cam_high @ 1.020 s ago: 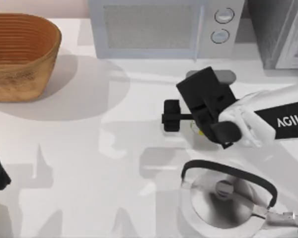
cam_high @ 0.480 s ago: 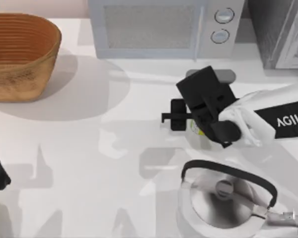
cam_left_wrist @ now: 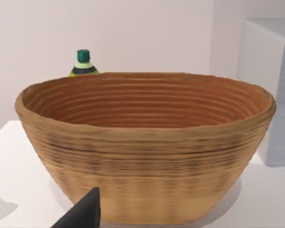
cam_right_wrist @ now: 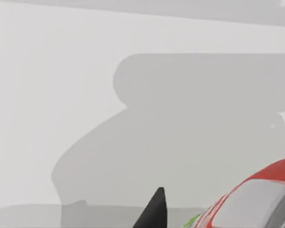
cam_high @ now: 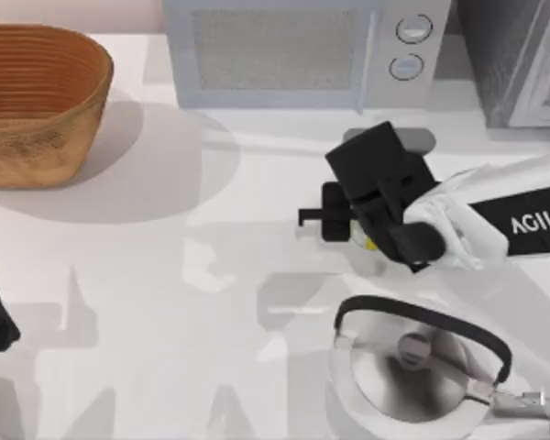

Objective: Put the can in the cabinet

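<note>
The left-hand finger (cam_high: pixel 334 213) of the right gripper (cam_high: pixel 346 220) has been drawn in across the last second, now lying close against the can (cam_high: pixel 368 242) beneath the gripper body.

White table (cam_high: pixel 165 302) crossed by soft grey shadows; pale plain wall (cam_left_wrist: pixel 133 33) behind; light grey microwave (cam_high: pixel 302 55) along the far edge, woven basket (cam_high: pixel 37 101) at left

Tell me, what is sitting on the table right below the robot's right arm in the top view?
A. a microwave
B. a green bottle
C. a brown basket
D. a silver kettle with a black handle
D: the silver kettle with its black handle sits on the table just below the right arm in the top view.
</note>
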Robot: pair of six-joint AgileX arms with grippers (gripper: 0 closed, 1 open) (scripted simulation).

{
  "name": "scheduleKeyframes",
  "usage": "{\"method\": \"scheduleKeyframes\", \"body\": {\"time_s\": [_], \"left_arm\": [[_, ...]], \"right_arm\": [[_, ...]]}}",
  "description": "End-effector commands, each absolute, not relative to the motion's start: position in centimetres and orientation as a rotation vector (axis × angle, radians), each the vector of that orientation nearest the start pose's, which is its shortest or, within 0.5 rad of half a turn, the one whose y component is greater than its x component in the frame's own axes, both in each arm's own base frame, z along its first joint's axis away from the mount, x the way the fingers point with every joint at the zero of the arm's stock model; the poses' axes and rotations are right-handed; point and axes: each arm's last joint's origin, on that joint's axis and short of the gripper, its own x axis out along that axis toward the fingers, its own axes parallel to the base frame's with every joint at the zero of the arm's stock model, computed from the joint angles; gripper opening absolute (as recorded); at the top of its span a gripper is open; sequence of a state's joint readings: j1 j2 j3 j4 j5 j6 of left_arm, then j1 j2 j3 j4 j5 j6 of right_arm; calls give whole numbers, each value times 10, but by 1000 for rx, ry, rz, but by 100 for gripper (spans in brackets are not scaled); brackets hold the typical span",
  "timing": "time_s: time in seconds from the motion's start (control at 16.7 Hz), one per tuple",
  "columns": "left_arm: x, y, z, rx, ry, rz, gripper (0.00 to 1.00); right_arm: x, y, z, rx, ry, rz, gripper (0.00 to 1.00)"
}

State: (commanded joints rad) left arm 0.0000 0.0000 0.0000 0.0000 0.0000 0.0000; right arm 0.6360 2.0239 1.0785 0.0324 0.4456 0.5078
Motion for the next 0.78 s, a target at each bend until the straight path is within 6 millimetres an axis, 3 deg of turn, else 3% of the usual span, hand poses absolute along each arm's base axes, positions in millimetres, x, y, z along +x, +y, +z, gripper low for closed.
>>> {"method": "scheduleKeyframes", "body": {"time_s": [0.54,0.78], "left_arm": [[106,-1,160,0,0,0,100],[106,-1,160,0,0,0,100]], "right_arm": [[321,225,99,3,793,-8,0],[328,231,128,9,784,-7,0]]}}
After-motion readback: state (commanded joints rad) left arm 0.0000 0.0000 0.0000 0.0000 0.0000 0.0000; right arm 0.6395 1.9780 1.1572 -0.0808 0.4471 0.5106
